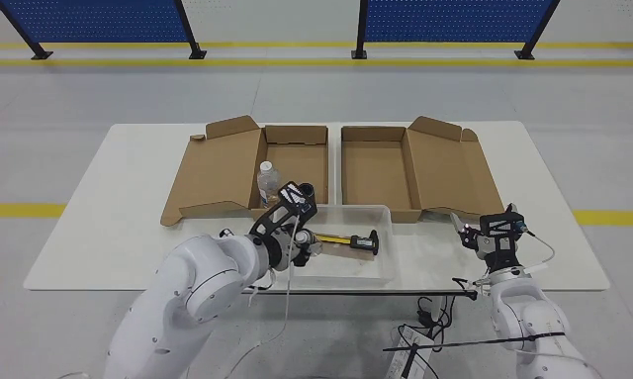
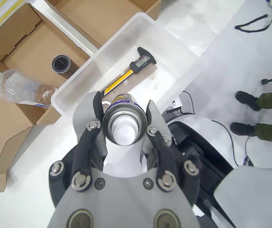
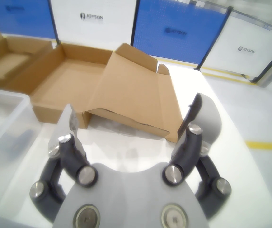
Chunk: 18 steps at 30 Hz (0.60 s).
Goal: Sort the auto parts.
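The left claw (image 2: 124, 104) is clamped on an upright aerosol can (image 2: 125, 122), held over one end of the clear plastic bin (image 2: 117, 41). A digital caliper (image 2: 138, 64) lies on the bin's floor. Just beside the bin, the left cardboard box (image 2: 26, 58) holds a water bottle (image 2: 19, 88) and a black cylinder (image 2: 60, 64). The right claw (image 3: 132, 110) hangs with fingers apart over the tabletop (image 1: 119, 211), near the right cardboard box (image 3: 79, 77).
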Available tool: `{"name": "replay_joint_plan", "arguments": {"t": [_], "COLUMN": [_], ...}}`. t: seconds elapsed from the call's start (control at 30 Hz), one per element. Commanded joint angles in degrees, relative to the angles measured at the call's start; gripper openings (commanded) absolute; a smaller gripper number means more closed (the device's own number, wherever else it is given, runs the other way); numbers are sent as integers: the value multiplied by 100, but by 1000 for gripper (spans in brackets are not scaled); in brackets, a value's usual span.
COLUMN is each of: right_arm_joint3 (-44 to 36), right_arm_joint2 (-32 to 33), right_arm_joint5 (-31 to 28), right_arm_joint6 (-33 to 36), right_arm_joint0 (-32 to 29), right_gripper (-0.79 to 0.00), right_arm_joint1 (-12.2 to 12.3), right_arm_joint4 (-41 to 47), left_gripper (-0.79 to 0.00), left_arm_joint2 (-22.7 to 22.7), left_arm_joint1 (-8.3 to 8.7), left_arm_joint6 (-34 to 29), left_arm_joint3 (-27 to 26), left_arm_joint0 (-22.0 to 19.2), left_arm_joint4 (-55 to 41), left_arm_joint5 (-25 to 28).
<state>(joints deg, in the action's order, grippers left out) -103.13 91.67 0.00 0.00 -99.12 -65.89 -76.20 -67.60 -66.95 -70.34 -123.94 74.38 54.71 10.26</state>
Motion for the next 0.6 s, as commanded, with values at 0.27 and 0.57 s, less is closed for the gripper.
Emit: {"name": "replay_joint_plan", "arguments": {"t": [0.27,0.57], "right_arm_joint3": [0,0], "right_arm_joint2": [0,0], "right_arm_joint5": [0,0], "right_arm_joint6": [0,0], "right_arm_joint0": [0,0], "right_gripper": [0,0], "right_arm_joint1": [0,0], "right_arm_joint4": [0,0], "left_gripper": [-785,-785], "left_arm_joint2": [-207,-292], "left_arm_joint1": [61,112], "left_arm_joint6": [-159,-111], "left_arm_joint3": [-212,-135], "left_arm_joint0": [-8,32], "left_arm_joint4": [-413,-428], "left_arm_joint5": [57,53]}}
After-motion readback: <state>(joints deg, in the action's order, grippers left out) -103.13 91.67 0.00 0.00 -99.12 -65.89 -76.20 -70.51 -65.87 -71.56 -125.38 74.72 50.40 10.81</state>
